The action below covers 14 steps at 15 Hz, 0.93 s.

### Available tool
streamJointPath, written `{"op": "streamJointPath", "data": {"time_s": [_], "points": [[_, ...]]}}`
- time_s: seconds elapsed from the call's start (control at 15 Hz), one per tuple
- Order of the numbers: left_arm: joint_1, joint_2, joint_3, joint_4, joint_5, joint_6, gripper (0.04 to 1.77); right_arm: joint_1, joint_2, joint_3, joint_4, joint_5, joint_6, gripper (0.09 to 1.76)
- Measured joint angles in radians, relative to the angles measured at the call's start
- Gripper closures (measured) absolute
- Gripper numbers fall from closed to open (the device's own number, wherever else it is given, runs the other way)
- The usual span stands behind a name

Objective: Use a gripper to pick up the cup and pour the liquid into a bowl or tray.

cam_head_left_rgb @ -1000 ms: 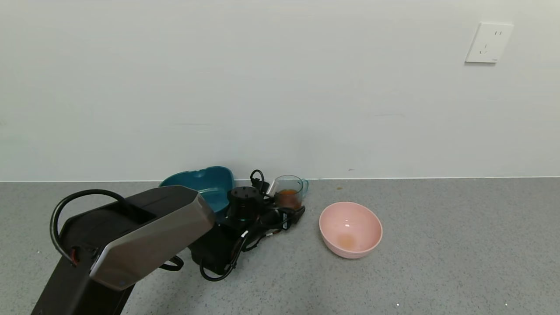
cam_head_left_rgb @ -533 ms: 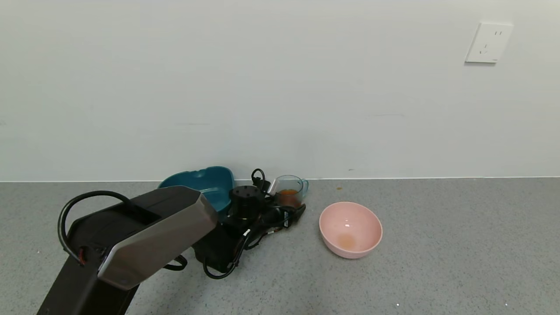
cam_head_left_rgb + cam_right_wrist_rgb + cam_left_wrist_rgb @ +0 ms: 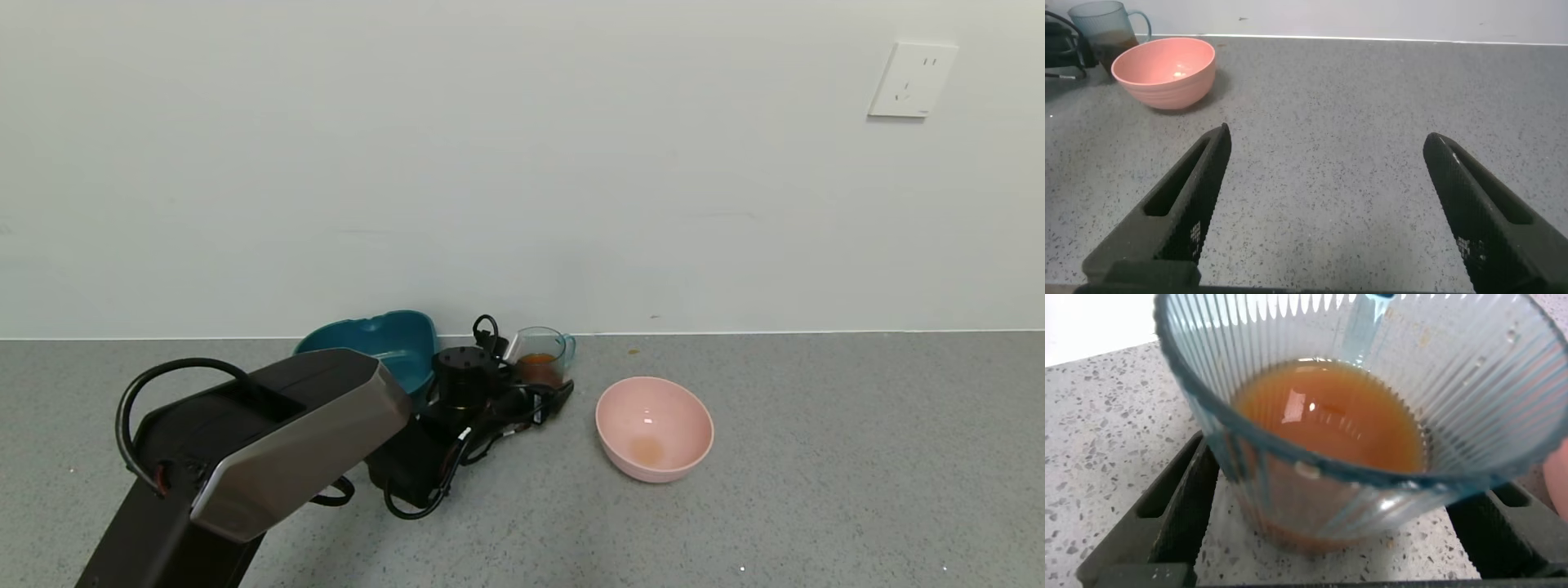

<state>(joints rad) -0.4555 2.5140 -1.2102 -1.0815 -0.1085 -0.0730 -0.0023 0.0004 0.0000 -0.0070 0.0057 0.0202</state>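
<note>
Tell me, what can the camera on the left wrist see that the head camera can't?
Only the left wrist view looks down into the ribbed cup, showing the orange liquid from above, with the left gripper open and a finger on each side. Only the head view shows the teal tub, wall socket and the left arm. Both show the cup, liquid, pink bowl and speckled counter.

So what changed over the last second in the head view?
The left arm eased forward, bringing the left gripper closer around the cup, its jaws open on either side of it. The cup, its orange liquid, the pink bowl and the teal tub stayed put.
</note>
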Motion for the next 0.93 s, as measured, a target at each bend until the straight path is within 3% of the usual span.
{"op": "streamJointPath", "data": {"time_s": [0.4,0.6,0.93], "points": [[-0.001,0.003,-0.018,0.003,0.004,0.000,0.09,0.000,0.000,0.000,0.000,-0.001,0.000,0.14],[-0.001,0.004,-0.020,0.003,0.004,0.000,0.45,0.000,0.000,0.000,0.000,0.000,0.000,0.14],[-0.001,0.003,-0.019,0.001,0.009,0.000,0.49,0.000,0.000,0.000,0.000,0.000,0.000,0.14]]}}
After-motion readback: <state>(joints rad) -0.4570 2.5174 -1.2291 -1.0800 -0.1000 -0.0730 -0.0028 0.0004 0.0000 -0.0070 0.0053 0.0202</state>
